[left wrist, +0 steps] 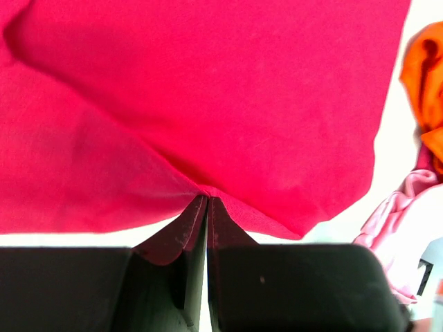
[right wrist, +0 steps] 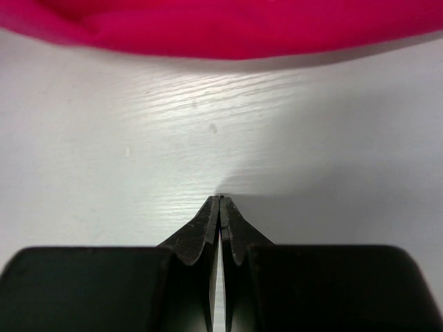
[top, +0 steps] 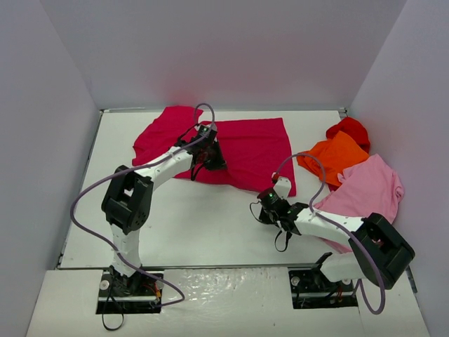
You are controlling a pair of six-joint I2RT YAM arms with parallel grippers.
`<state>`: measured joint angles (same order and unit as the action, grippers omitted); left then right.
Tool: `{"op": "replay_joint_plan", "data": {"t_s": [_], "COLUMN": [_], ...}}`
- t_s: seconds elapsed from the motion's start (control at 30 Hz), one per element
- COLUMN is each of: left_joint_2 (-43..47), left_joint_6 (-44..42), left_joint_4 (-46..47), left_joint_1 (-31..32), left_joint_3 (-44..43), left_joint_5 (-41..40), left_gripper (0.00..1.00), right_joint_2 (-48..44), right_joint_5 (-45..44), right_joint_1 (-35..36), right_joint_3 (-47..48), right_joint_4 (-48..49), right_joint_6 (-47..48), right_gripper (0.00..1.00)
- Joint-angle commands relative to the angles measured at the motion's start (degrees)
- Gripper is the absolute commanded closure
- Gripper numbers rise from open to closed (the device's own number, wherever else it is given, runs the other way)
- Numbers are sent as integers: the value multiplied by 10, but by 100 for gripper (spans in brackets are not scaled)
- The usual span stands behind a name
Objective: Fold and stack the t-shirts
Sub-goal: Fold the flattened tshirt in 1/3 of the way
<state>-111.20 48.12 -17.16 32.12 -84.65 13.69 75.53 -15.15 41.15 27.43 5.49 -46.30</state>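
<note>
The large crimson-magenta t-shirt (top: 238, 147) lies spread at the back middle of the table. My left gripper (top: 210, 160) is shut on its near edge; in the left wrist view the fingertips (left wrist: 208, 200) pinch the cloth (left wrist: 221, 90), which puckers at the grip. My right gripper (top: 261, 205) is shut and empty, tips down on bare table (right wrist: 220, 199) just short of the shirt's near edge (right wrist: 228, 28). The orange shirt (top: 337, 156), the red shirt (top: 349, 129) and the light pink shirt (top: 365, 189) lie crumpled in a pile at the right.
White walls close in the table at the back and both sides. The pile of shirts lies against the right arm's elbow (top: 379, 242). Bare white table (top: 196, 217) lies between the crimson shirt and the arm bases.
</note>
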Motion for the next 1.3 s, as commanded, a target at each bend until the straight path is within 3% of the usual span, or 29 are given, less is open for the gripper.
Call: {"op": "replay_joint_plan", "data": {"t_s": [0.0,0.2,0.5,0.6,0.77,1.27], "left_joint_2": [55,63,75,80,88,81], "left_joint_6": [-22,-25,-31,-36,-39,-49], "left_joint_4": [-2,-6,-7,-15,-16,-21], "left_joint_1": [-6,-10,-13,-15,-24,-41], "left_joint_3": [-48,-48,-45,-44,-39,-37], "left_joint_5": [-13,-21,-33,-40,-40,-22], "left_gripper": [100,100,100,100,100,100], "right_joint_2": [17,64,214,242,268,270], "right_joint_5": [2,-81,-163,-175,-170,-122], "right_joint_1": [21,23,-9,-24,-72,-120], "right_joint_3": [-29,-3,128,173,237,371], "right_joint_4": [54,98,118,121,113,76], "right_joint_6": [-42,-9,57,80,130,202], "right_gripper": [100,100,99,83,64,57]}}
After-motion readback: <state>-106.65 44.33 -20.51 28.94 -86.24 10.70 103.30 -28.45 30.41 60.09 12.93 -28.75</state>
